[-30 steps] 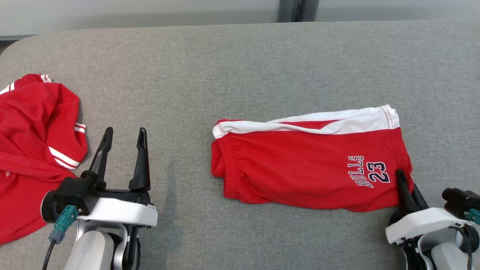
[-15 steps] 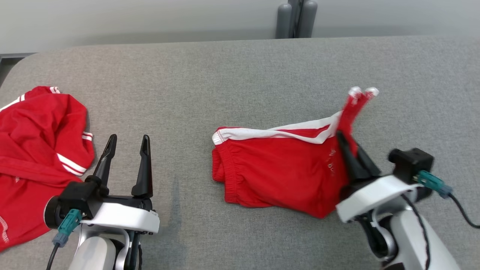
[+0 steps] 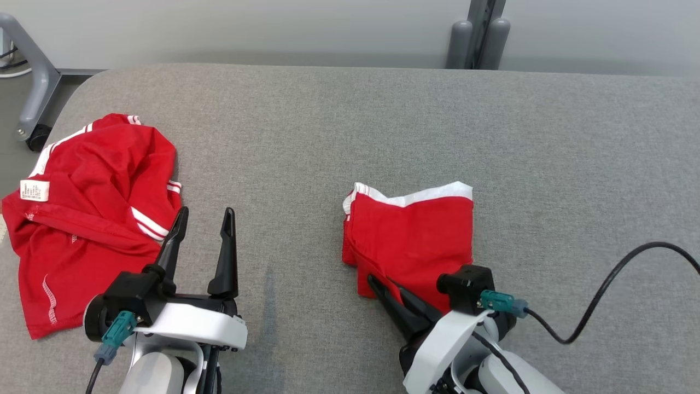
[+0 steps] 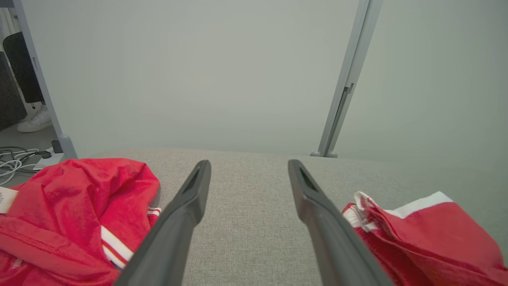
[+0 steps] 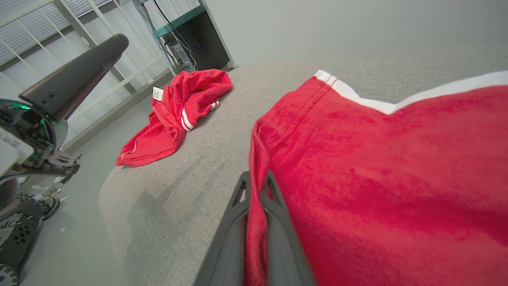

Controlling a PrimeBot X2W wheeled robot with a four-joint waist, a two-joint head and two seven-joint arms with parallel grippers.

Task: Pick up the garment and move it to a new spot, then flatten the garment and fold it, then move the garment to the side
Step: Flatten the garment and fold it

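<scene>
In the head view, the garment [image 3: 410,235], red shorts with a white band, lies doubled into a compact block on the grey table [image 3: 328,120], directly ahead of my right gripper [image 3: 383,283]. That gripper's fingers are pressed together on the block's near-left corner, pinching a lip of red cloth. I judge the corner hold is there to carry the shorts' end over to the left to make the fold, and it is also a handy place to drag from. My left gripper [image 3: 205,212] is spread and holds nothing. It is parked over bare table with a second, crumpled red garment [image 3: 82,230] just to its left, so it stays out of the fold's way.

The left wrist view confirms the wide gap between those fingers, with only grey fabric between and beyond them. The crumpled garment sits to the left of the fingers and the folded shorts to the right.

In the right wrist view, a ridge of red cloth runs up between the two closed fingers, so the pinch is real, and the rest of the shorts spreads away to the gripper's right. The fold looks done to me, and letting go of the corner comes next. The risk is that the layers slip if I pull from this one corner.
</scene>
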